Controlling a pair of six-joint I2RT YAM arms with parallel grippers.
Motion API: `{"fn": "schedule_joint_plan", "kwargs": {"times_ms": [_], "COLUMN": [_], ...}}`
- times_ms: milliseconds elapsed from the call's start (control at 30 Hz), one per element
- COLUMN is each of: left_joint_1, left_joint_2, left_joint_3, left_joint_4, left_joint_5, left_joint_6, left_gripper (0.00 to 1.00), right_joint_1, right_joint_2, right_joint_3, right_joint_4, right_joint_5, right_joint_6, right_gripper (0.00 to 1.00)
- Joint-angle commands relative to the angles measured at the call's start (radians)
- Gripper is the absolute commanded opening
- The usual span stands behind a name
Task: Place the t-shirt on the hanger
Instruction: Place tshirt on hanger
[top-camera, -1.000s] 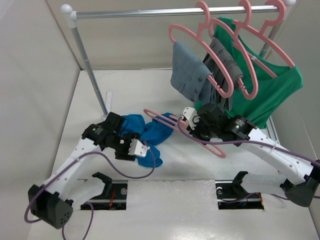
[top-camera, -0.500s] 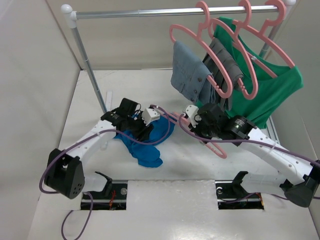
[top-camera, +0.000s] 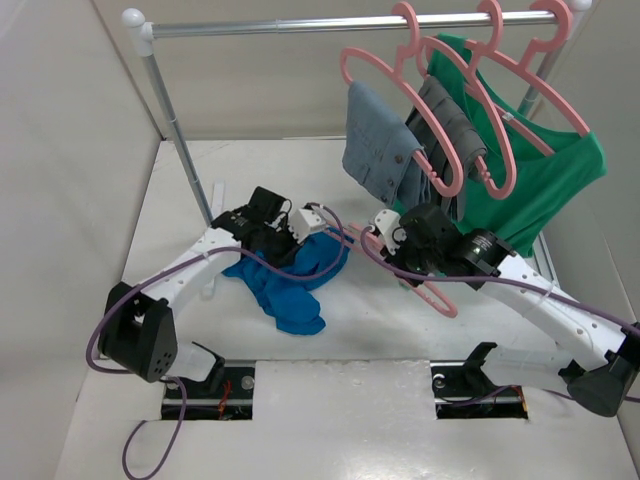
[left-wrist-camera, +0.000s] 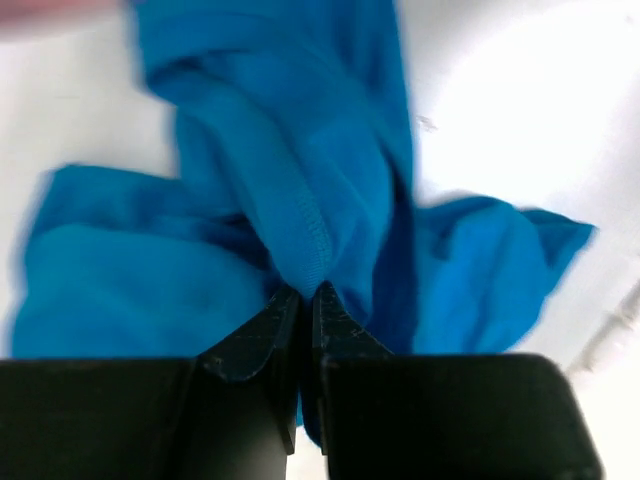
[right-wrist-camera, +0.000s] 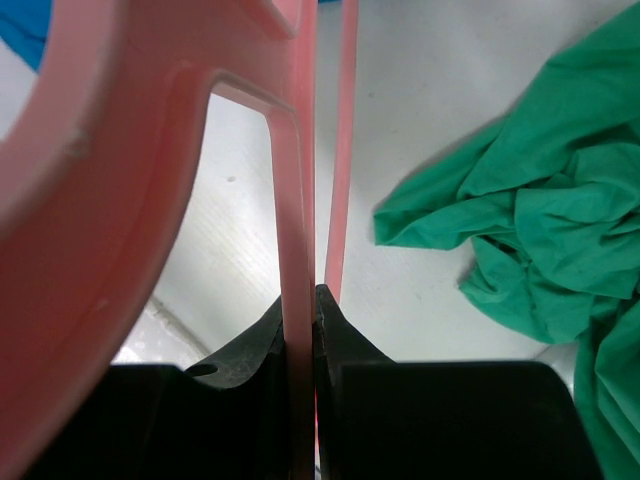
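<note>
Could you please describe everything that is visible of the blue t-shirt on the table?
The blue t-shirt looks like soft, bright blue fabric. It lies crumpled in a heap on the white table, left of centre. One fold shows a stitched hem, and the left pincer is shut on that fold. A lower corner trails toward the near edge. The pink hanger is close on its right, but whether they touch cannot be told.

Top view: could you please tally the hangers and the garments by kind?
Pink hangers: 4, the held hanger plus three others on the rail
Garments: 4, the blue t-shirt, green shirt, two grey garments
Total: 8
</note>
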Motion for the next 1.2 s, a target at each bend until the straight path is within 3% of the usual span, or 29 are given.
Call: {"fn": "schedule_joint_plan", "kwargs": {"times_ms": [0,167,700,1000,1067,1167], "left_joint_1": [0.048,0.059,0.048,0.009,0.009,0.009], "left_joint_2": [-0.059,-0.039,-0.024,-0.076,-0.076,-0.064], "left_joint_3": [0.079,0.104,0.165,0.136,0.127,0.105], "left_joint_4": [0.007,0.007,0.007,-0.068,-0.068,-0.077], "left_joint_5": [-0.138,-0.196,-0.12,0.073,0.084,0.042], "left_joint_6": [-0.008,-0.017,-0.04,0.074,0.074,0.074], "left_gripper": [0.0,0.0,0.06,0.2,0.2,0.05], "right_joint_1": [-0.007,0.002,0.156,0.22,0.231,0.231], "right_joint_2": [-0.034,-0.052,0.041,0.087,0.097,0.106], "right_joint_3": [0.022,0.033,0.073,0.134,0.134,0.125], "right_joint_4": [-0.037,-0.075,-0.034,0.01,0.029,0.05], "right_joint_5": [-0.07,-0.104,-0.123,-0.018,0.02,0.045], "right_joint_6": [-0.027,-0.045,-0.113,-0.18,-0.191,-0.203], "right_gripper": [0.0,0.0,0.0,0.0,0.0,0.0]}}
